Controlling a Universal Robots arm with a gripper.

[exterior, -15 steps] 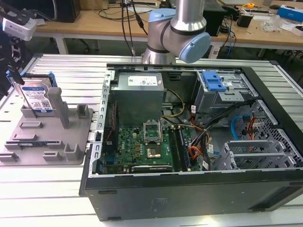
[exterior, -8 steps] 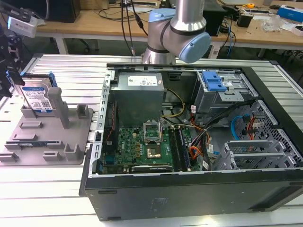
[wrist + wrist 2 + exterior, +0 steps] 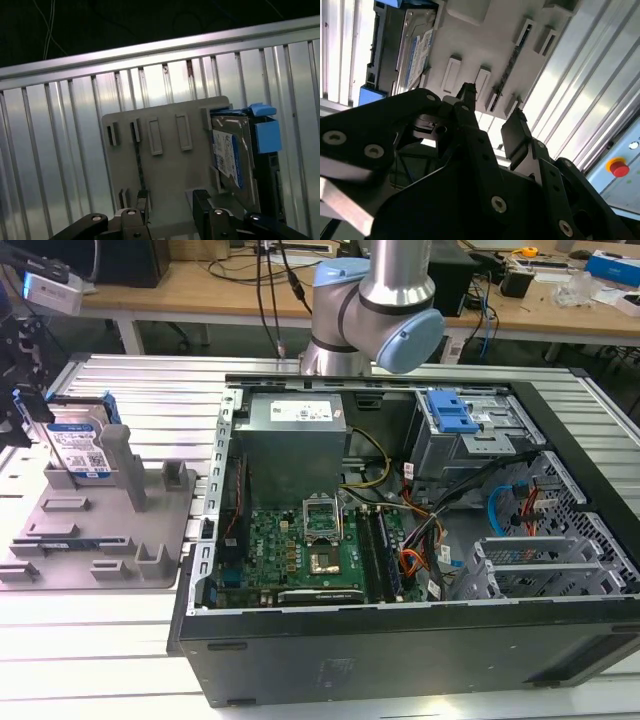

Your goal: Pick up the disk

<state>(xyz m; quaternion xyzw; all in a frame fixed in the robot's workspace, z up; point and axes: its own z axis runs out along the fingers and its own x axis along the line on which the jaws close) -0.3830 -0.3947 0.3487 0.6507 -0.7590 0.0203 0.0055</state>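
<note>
The disk [image 3: 78, 447] is a silver hard drive with a white-and-blue label and blue side rails. It stands on edge in the grey slotted holder [image 3: 110, 540], at the far end of it on the exterior view's left. In the first wrist view my gripper [image 3: 170, 201] is open above the holder [image 3: 165, 165], with the disk [image 3: 232, 160] off to one side of the fingertips [image 3: 202, 199]. The second wrist view shows the same: the gripper [image 3: 492, 112] is open with nothing between its black fingers [image 3: 517, 131], and the disk [image 3: 417, 55] lies apart from them.
An open computer case [image 3: 400, 660] fills the middle and the exterior view's right, with a blue-handled drive bay [image 3: 450, 412] inside. The arm's base [image 3: 372, 300] stands behind it. The ribbed metal table [image 3: 150, 390] carries everything. A red stop button [image 3: 619, 167] sits beyond the table.
</note>
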